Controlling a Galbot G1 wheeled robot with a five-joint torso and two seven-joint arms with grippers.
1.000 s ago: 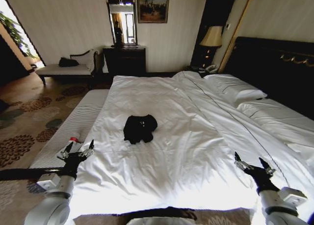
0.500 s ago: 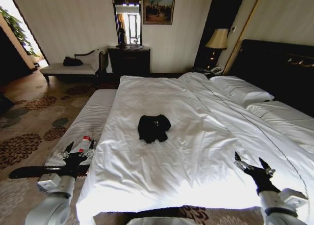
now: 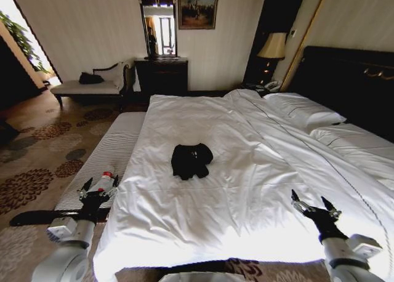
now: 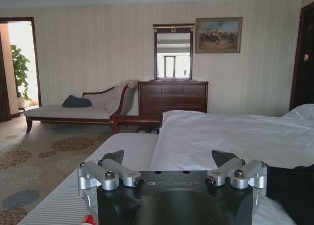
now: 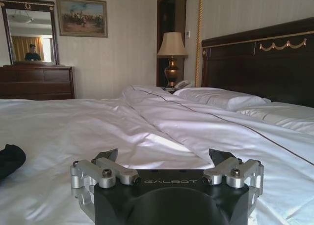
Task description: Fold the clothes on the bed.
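Probably hotel bedroom, bed (image 3: 246, 171), dresser (image 3: 161, 76), lamp (image 3: 271, 48)

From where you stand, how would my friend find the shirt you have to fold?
Find the big bed with white sheets and a dark headboard. Near the middle of it, toward its left side, lies a small crumpled black T-shirt. It is the only dark thing on all that white.

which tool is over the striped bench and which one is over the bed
The left tool hangs over the grey-striped bench beside the bed; the right tool hangs over the bed's white sheets. Both are open.

"GALBOT" on both pincer bodies
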